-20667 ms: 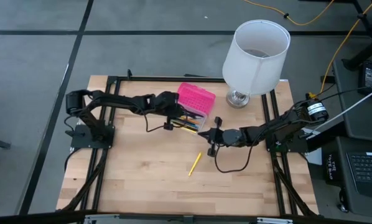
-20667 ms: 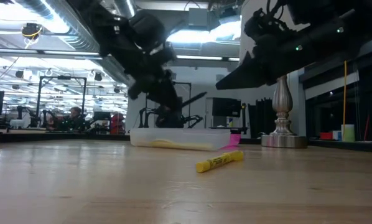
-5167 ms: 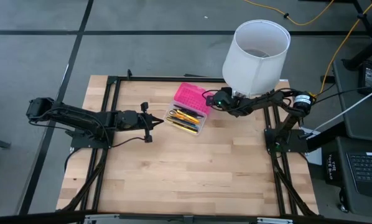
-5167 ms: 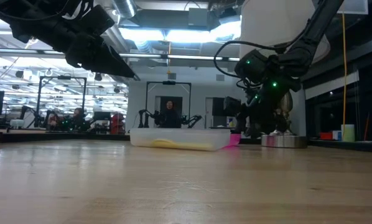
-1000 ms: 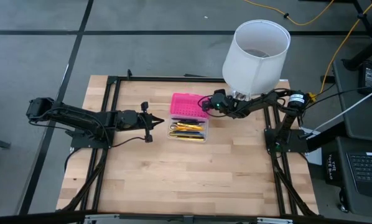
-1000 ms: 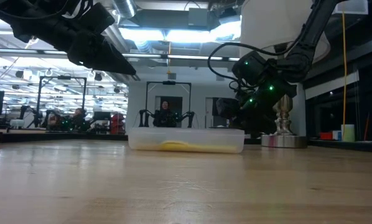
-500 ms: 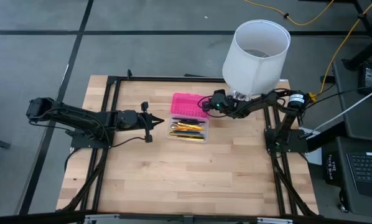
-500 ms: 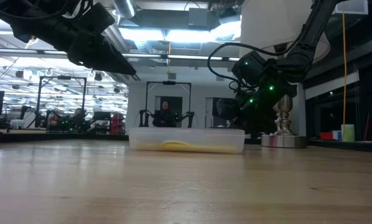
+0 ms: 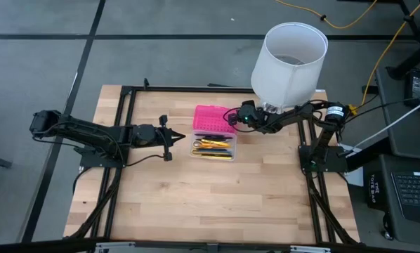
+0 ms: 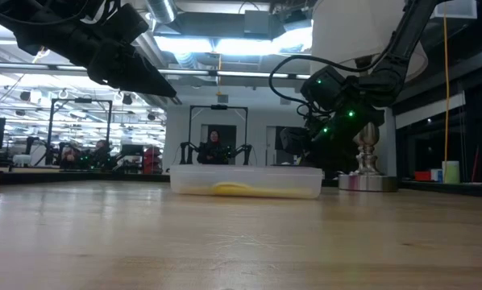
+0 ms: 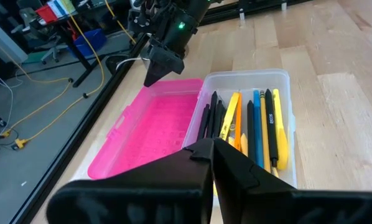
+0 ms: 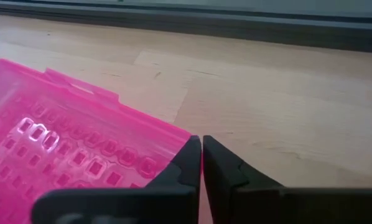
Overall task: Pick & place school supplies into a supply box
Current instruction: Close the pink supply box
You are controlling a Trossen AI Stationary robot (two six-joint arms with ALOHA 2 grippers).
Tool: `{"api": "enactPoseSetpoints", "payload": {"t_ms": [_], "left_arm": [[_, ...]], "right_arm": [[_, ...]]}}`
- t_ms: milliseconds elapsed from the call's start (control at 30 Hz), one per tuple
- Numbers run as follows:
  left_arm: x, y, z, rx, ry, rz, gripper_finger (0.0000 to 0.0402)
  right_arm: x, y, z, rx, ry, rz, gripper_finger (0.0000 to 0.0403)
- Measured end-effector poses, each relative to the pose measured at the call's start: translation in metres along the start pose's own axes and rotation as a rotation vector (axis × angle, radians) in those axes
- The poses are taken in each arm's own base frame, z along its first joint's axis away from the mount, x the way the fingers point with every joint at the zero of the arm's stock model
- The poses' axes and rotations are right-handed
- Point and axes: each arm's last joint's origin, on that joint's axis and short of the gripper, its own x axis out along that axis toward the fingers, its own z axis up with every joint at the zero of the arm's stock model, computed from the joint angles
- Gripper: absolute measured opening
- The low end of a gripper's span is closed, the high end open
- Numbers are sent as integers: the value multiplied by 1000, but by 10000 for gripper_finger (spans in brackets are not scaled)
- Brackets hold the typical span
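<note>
The supply box lies open and flat on the table. Its pink half (image 9: 213, 118) is on the far side and its clear half (image 9: 213, 148) on the near side. Pens and pencils (image 11: 253, 127), black, yellow, orange and one blue, lie side by side in the clear half. In the low view the box (image 10: 245, 182) shows yellow through its wall. My left gripper (image 9: 176, 137) is shut and hovers left of the box, pointing at it. My right gripper (image 9: 230, 120) is shut at the pink half's right end. Scissors can be made out in the clear half. My right gripper has its shut fingertips (image 12: 192, 148) at the right-end edge of the pink half (image 12: 164, 134), near the far corner (image 11: 153, 87). It reaches in low from the table's right, slanting down. The pink half lies flat on the table. Whether the tips press on it I cannot tell.
A white lamp (image 9: 289, 60) stands at the table's far right, close behind my right arm; its metal base (image 10: 368, 181) rests on the wood. Black frame rails (image 9: 126, 91) run along the table's edges. Bare wood (image 9: 217, 204) stretches near the box. A person (image 10: 216, 143) stands far behind.
In the low view the supply box has slid a little toward the table's right. Both grippers have stayed shut but have moved.
</note>
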Motion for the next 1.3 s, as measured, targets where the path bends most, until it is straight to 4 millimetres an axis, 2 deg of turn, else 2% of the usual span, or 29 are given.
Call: {"api": "enactPoseSetpoints", "payload": {"t_ms": [200,667,1300], "left_arm": [[0,0,0,0,0,0,2],[0,0,0,0,0,0,6],[0,0,0,0,0,0,2]], "right_arm": [[0,0,0,-5,7,8,16],[0,2,-2,-56,54,65,64],[0,0,-3,-92,51,28,12]]}}
